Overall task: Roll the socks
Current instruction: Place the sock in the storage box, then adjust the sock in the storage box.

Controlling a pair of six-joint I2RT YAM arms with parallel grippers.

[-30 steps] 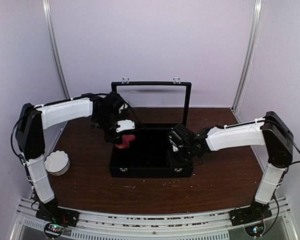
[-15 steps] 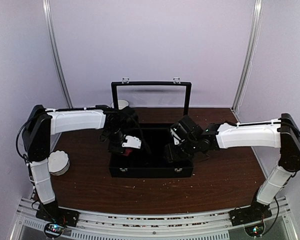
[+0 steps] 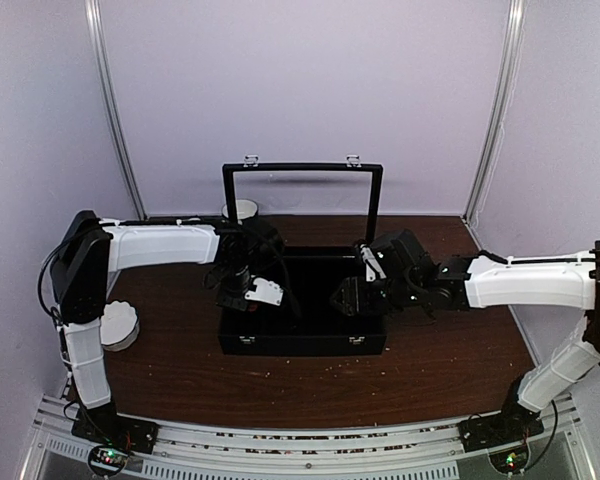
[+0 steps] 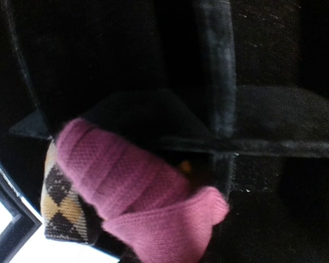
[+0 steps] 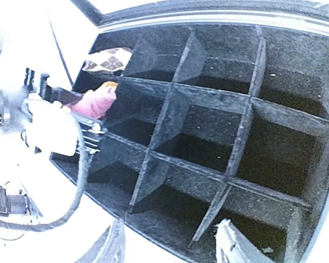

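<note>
A magenta-red sock roll (image 4: 137, 197) fills the lower middle of the left wrist view and hides my left fingers. It hangs over a left compartment of the black divided box (image 3: 300, 345). The brown and tan argyle sock (image 4: 57, 203) lies rolled in the neighbouring corner compartment, and shows in the right wrist view (image 5: 107, 60) too. My left gripper (image 3: 242, 292) is low over the box's left side, opening on the magenta sock (image 5: 96, 99). My right gripper (image 5: 172, 246) is open and empty above the box's near right rim (image 3: 345, 297).
The box has a grid of felt dividers (image 5: 241, 131), and its lid (image 3: 300, 168) stands open at the back. A white bowl (image 3: 117, 325) sits on the table at the left. A small white object (image 3: 242, 210) stands behind the lid's left corner.
My left gripper has come down into the box's left side with the magenta sock, which barely shows from above. My right arm has stretched out flatter, its gripper staying over the box.
</note>
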